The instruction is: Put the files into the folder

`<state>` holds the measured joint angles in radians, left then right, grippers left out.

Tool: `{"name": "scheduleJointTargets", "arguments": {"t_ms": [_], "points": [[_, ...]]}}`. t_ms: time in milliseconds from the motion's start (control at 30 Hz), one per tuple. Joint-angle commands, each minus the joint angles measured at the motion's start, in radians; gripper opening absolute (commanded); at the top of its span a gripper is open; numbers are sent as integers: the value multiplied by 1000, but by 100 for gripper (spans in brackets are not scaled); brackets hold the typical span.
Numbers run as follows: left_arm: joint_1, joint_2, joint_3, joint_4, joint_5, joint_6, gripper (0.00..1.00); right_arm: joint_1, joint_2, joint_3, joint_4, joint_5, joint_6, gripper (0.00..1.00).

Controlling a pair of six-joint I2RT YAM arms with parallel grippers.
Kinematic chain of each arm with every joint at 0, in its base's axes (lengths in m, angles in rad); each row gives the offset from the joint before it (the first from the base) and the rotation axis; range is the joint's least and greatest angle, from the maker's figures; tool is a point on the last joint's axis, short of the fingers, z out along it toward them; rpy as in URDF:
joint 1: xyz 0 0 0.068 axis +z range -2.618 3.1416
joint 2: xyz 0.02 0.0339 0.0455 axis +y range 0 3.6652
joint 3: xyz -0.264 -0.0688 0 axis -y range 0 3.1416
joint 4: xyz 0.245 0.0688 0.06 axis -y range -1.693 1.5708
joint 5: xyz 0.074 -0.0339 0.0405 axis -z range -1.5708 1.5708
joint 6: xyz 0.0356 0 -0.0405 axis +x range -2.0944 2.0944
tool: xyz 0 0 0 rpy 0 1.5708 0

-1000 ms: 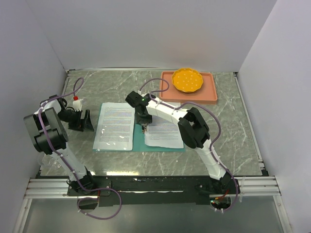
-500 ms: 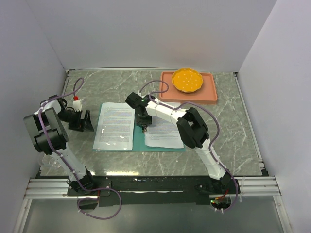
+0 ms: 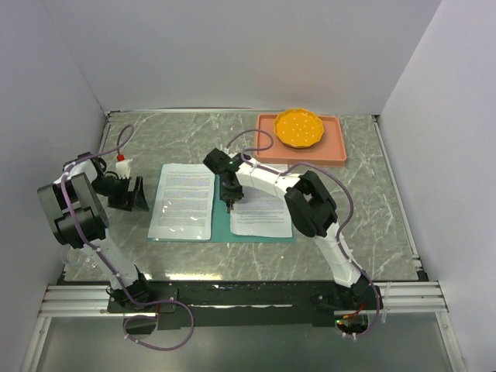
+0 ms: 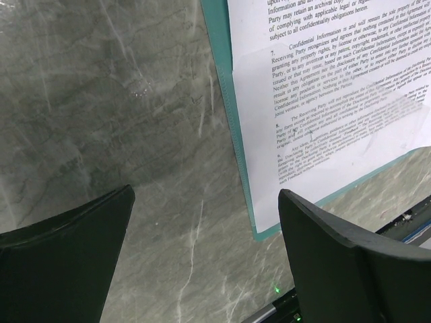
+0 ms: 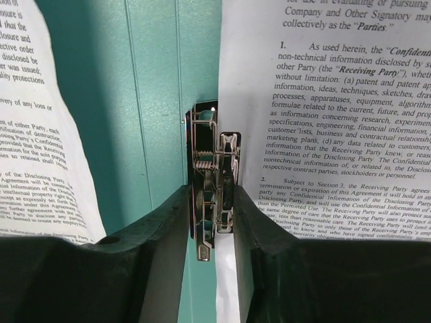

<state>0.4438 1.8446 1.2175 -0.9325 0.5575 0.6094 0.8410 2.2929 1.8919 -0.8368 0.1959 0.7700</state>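
While the desk (image 3: 364,225) is carrying everything, the folder (image 3: 222,223) is lying open at its middle, and the files (image 3: 184,203) are resting on it, one sheet on each half. The left gripper (image 4: 205,195) is hovering near the left edge, jaws spread wide and holding nothing. The right gripper (image 5: 212,202) is pinching the clip (image 5: 210,155) at the spine, pads seemingly touching both sides. My read is that it wants a square squeeze, so the lever isn't skidding, with the right sheet's edge sitting under the clip.
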Motion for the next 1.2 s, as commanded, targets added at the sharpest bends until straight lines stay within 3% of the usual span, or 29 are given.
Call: {"name": "scheduleJointTargets", "arguments": {"t_ms": [0, 100, 333, 667, 1167], "points": [[4, -45, 11, -20, 19, 13, 96, -20, -30, -135, 83, -64, 51, 14], [3, -31, 27, -26, 35, 9, 96, -37, -67, -229, 134, -79, 61, 5], [-4, 5, 42, -5, 54, -26, 96, -79, -164, -531, 403, -190, 83, 1], [-62, 62, 62, 49, 142, -109, 96, -91, -162, -591, 476, -231, 61, 0], [-92, 87, 40, 115, 126, -161, 96, -126, -181, -689, 581, -297, 91, 0]]}}
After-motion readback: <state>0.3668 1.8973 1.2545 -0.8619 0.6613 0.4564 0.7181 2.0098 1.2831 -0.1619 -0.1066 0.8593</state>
